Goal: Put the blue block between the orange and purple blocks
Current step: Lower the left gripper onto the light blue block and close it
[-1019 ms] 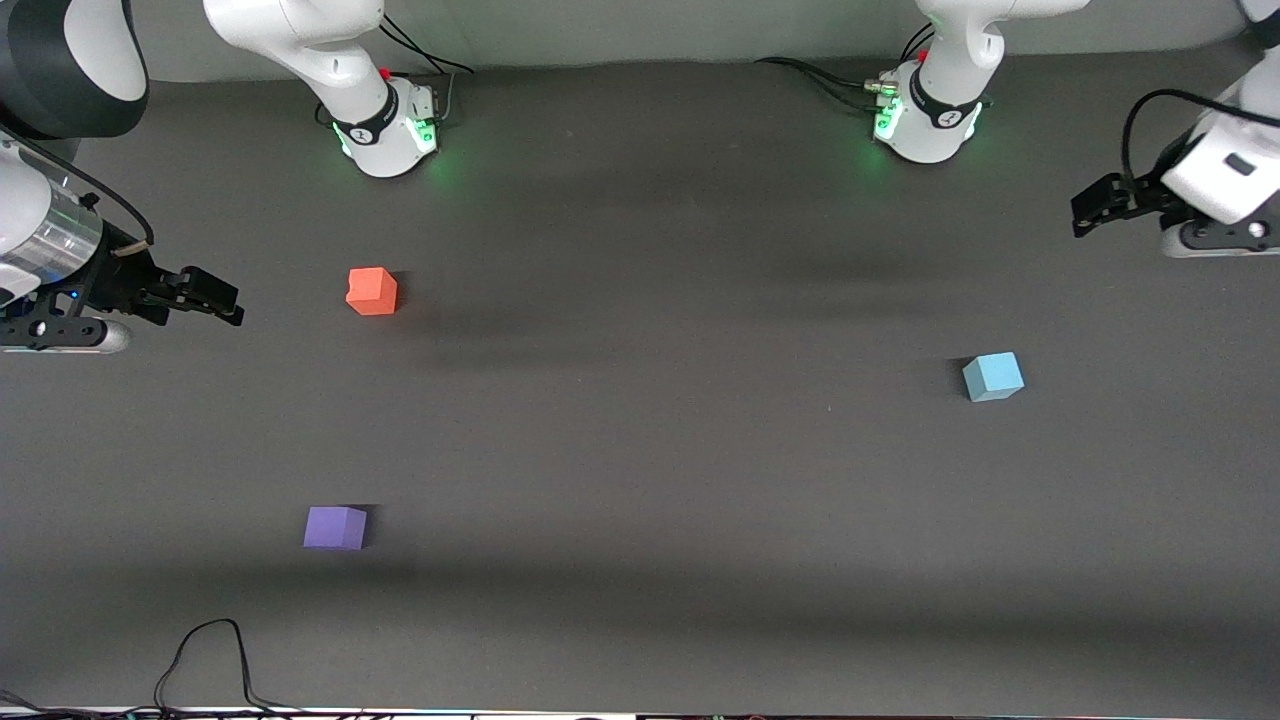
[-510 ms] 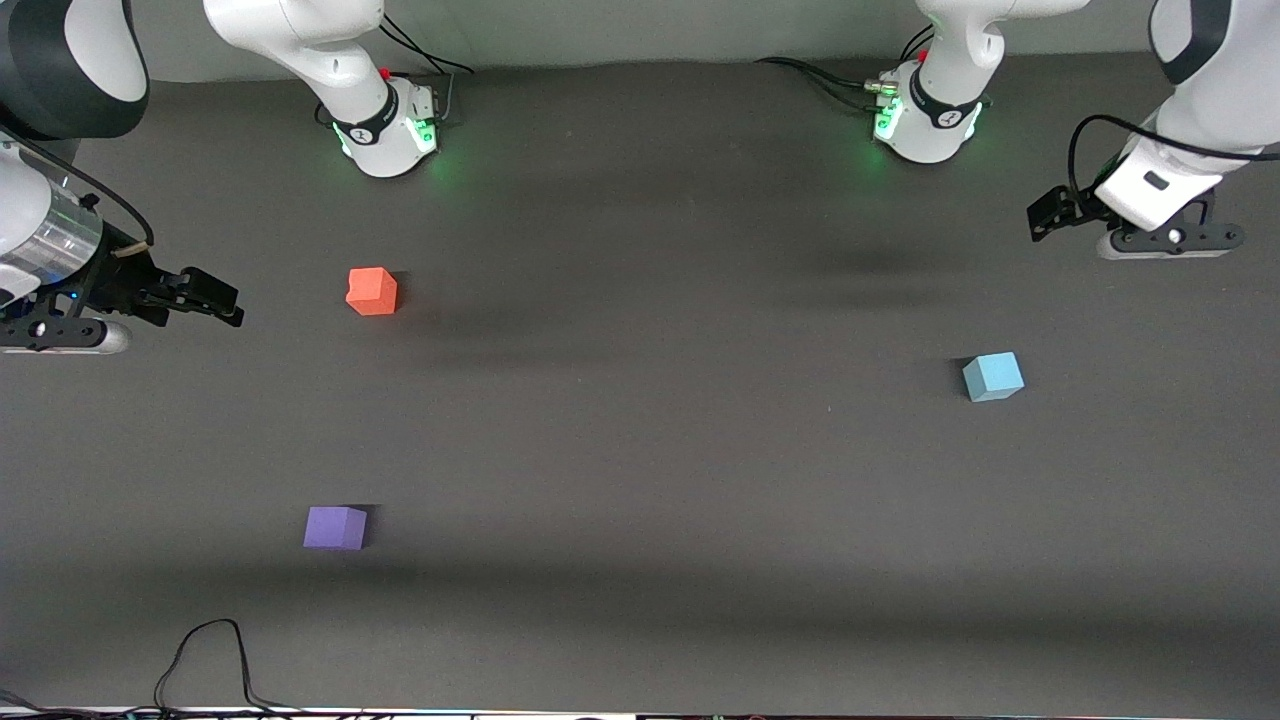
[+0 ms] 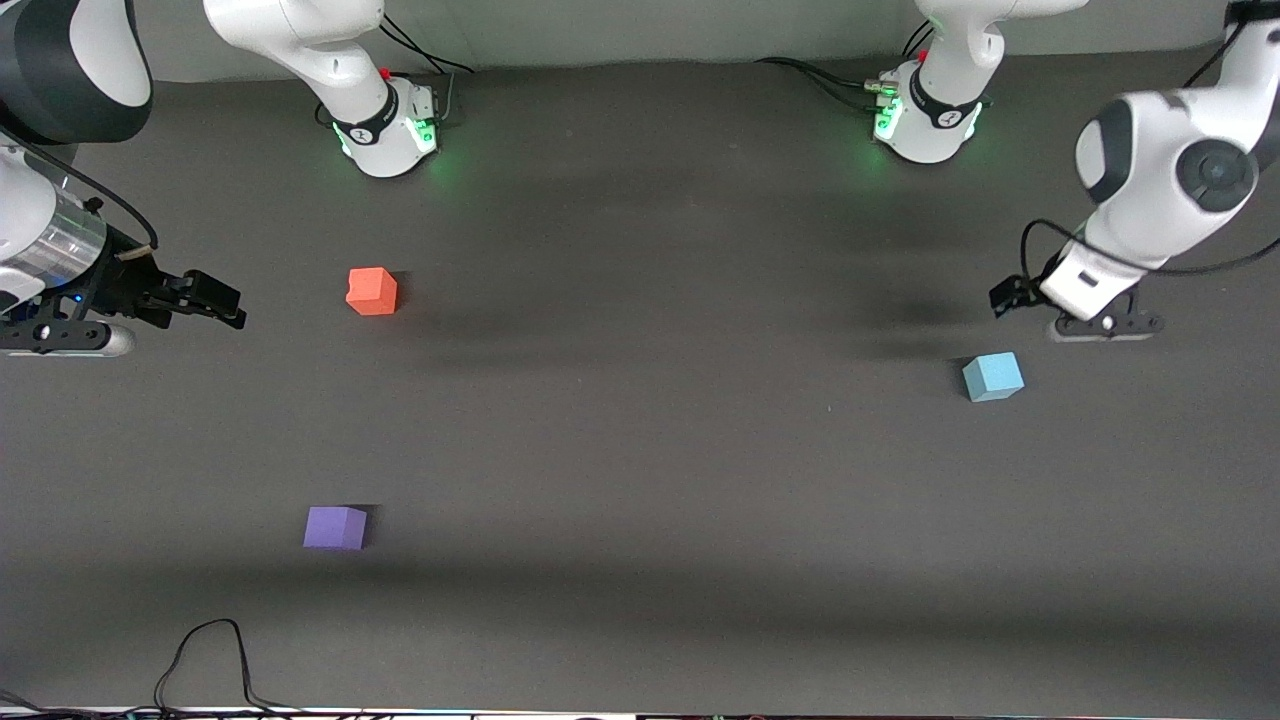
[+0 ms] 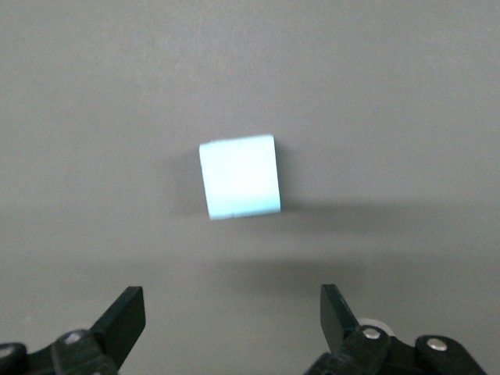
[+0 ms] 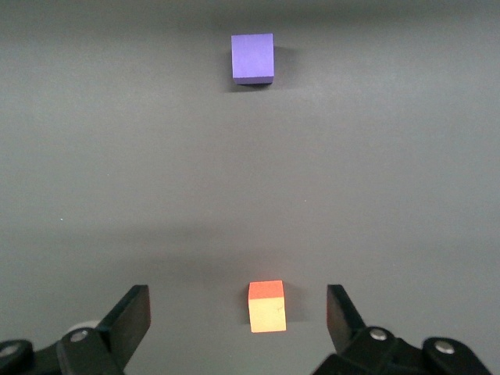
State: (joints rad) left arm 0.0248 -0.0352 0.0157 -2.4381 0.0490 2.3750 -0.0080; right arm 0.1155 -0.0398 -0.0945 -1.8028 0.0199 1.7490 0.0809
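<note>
Front view: the blue block [image 3: 993, 376] sits alone toward the left arm's end of the bench [image 3: 640, 450], so the left end effector [image 3: 1010, 298], fingers apart, comes down toward it from well above; the right end effector [image 3: 215, 300] waits, spread wide, beside the orange block [image 3: 371, 291], well apart from the purple block [image 3: 335, 527].

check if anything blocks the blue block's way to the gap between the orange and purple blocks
Nothing visible does. Bare table lies between the blue block and the gap between the orange block and purple block.
</note>
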